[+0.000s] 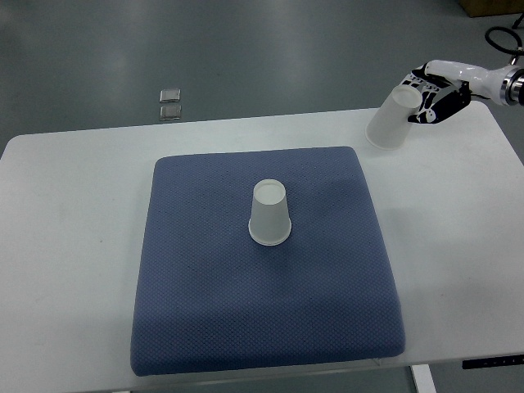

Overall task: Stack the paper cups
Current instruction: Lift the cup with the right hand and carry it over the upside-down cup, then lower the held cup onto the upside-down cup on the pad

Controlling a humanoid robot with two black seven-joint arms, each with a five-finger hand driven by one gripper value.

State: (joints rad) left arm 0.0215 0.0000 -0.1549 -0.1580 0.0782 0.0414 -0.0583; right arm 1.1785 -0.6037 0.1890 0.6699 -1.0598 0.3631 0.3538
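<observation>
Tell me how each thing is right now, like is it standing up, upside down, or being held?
Cup on the mat: upside down, standing alone in the middle of the mat.
Cup in the hand: held, tilted, wide end pointing down toward the table.
Right hand: closed around the tilted cup, over the table's far right corner.
Blue mat: lying flat on the table.
White table: holding the mat.
</observation>
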